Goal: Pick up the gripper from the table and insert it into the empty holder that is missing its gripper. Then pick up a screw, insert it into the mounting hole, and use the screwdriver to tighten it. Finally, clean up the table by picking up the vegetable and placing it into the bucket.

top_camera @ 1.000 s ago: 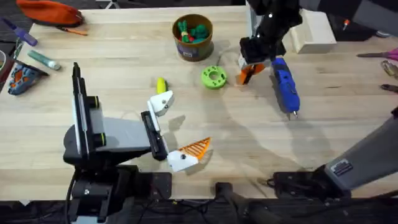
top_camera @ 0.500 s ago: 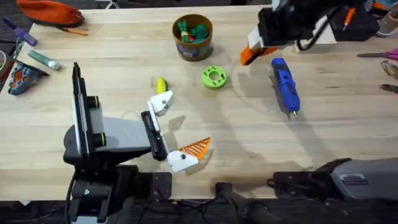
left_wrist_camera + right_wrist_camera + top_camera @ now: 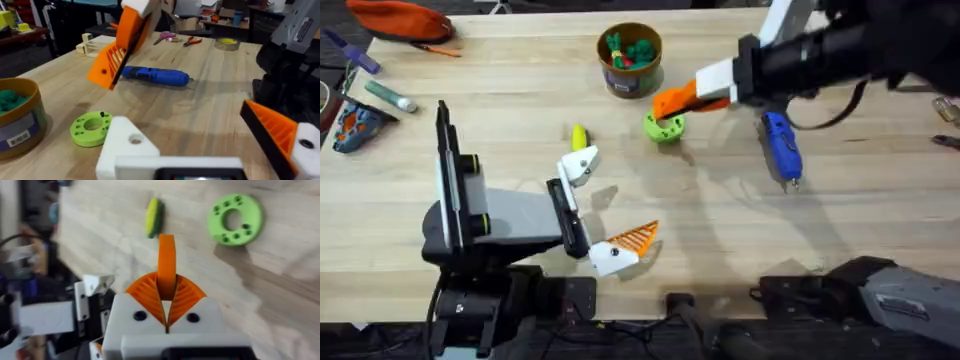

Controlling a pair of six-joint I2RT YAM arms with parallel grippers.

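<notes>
My right gripper (image 3: 705, 90) is shut on the gripper (image 3: 672, 101), a small orange ribbed fingertip that hangs in the air over the green disc. In the right wrist view the orange gripper (image 3: 167, 262) sticks out from between my ribbed pads. My left gripper (image 3: 603, 208) rests open on the table. Its far holder (image 3: 582, 165) is bare white; the near one carries an orange fingertip (image 3: 638, 237). The bare holder (image 3: 127, 145) fills the near part of the left wrist view. The yellow vegetable (image 3: 579, 135) lies just beyond it. The blue screwdriver (image 3: 780, 145) lies at the right, and the bucket (image 3: 631, 75) stands at the back.
A green holed disc (image 3: 664, 127) lies between the vegetable and the screwdriver. Green and orange toy vegetables sit in the bucket. A red pouch (image 3: 400, 18) and small tools lie at the far left, and a pale wooden block (image 3: 825, 50) at the back right.
My right gripper has lifted the orange gripper off the table beside the green disc and carried it left, to above the disc. The left arm has not moved.
</notes>
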